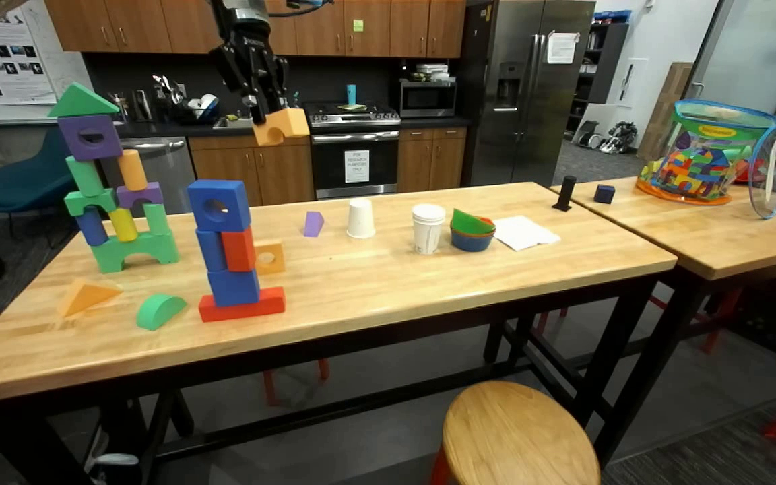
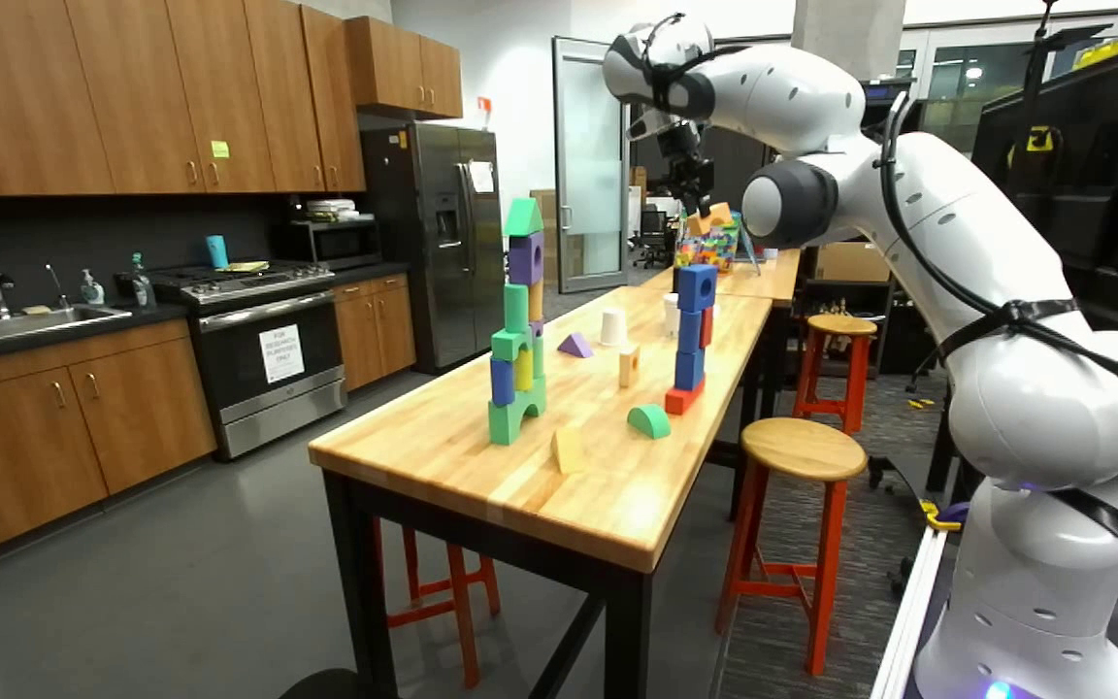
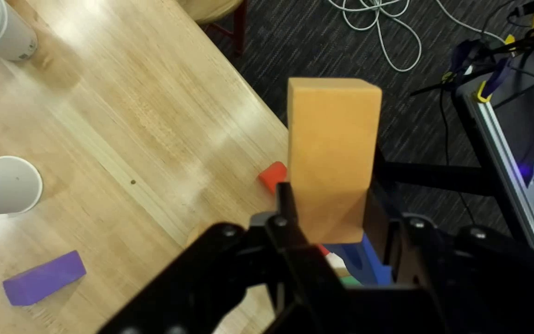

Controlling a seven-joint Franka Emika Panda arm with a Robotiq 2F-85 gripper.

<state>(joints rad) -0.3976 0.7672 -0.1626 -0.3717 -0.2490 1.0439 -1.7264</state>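
My gripper (image 1: 268, 116) is shut on an orange arch-notched block (image 1: 287, 125) and holds it in the air. In the wrist view the block (image 3: 334, 153) sits between the two fingers (image 3: 327, 208). In an exterior view the gripper (image 2: 700, 207) and block (image 2: 711, 219) are above a tower topped by a blue block with a hole (image 2: 697, 287). This blue block (image 1: 218, 205) rests on blue and red blocks over a flat red base (image 1: 243, 306). Part of it (image 3: 364, 262) shows below the fingers in the wrist view. The held block appears apart from the tower.
A taller tower topped by a green triangle (image 1: 83, 101) stands nearby. An orange holed block (image 1: 271, 258), green half-round (image 1: 160, 311), orange wedge (image 1: 86, 297), purple block (image 1: 313, 223), white cups (image 1: 361, 219), bowls (image 1: 472, 239) and paper (image 1: 524, 233) are on the table (image 1: 361, 296).
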